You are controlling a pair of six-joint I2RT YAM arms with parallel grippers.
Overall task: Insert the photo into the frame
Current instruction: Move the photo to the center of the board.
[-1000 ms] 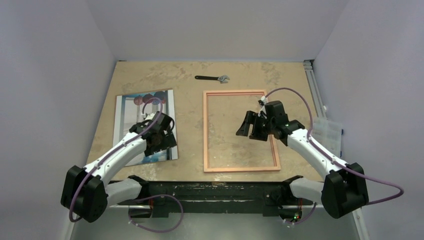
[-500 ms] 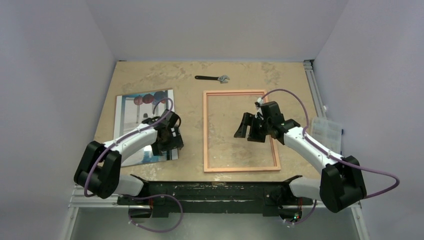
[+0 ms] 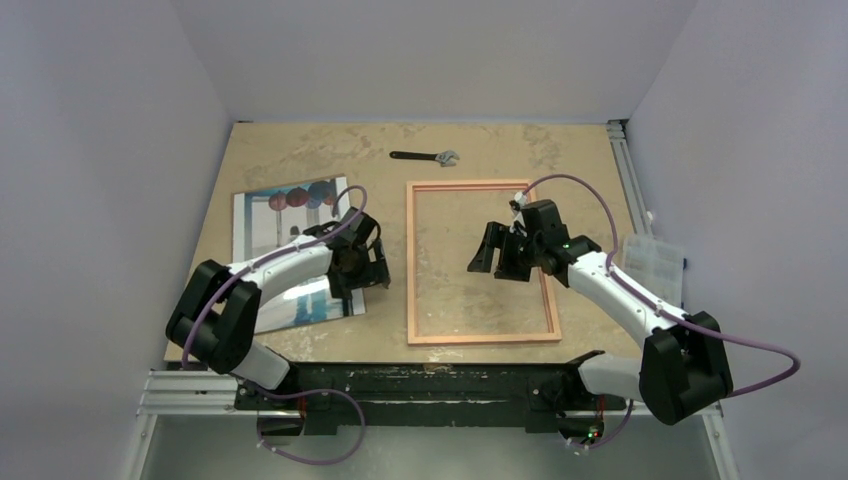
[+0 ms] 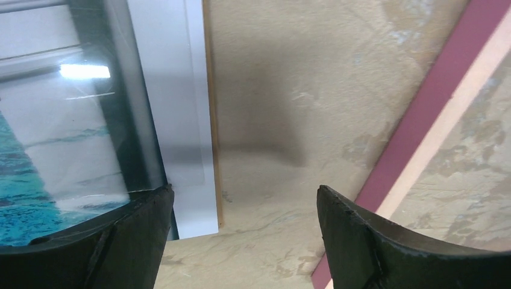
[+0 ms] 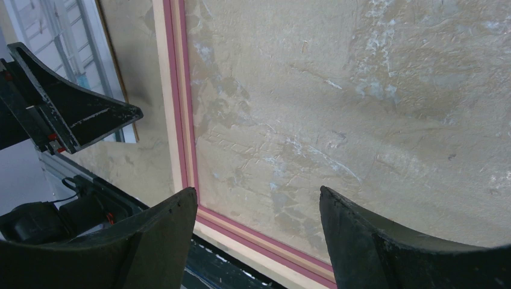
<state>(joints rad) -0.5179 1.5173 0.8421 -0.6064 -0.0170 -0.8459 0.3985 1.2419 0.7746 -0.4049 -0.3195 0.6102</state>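
The photo (image 3: 268, 222) lies face up on the table's left, red and blue balls at its far end; its white-bordered near right corner (image 4: 181, 120) shows in the left wrist view. The frame (image 3: 412, 262) lies flat right of it, its clear pane showing the table. My left gripper (image 3: 372, 272) is open and empty, low over the photo's right edge, one finger on each side of it. My right gripper (image 3: 492, 258) is open and empty above the frame's pane, with the frame's near left corner (image 5: 181, 132) in its wrist view.
A black adjustable wrench (image 3: 425, 156) lies at the far middle of the table. A clear plastic box (image 3: 655, 262) sits off the table's right edge. The black base rail (image 3: 420, 380) runs along the near edge. A thin brown edge (image 4: 212, 150) shows under the photo's right side.
My left gripper has swung right, from the photo's near right part to its right edge. My right gripper has stayed almost still over the pane. The photo shifted slightly.
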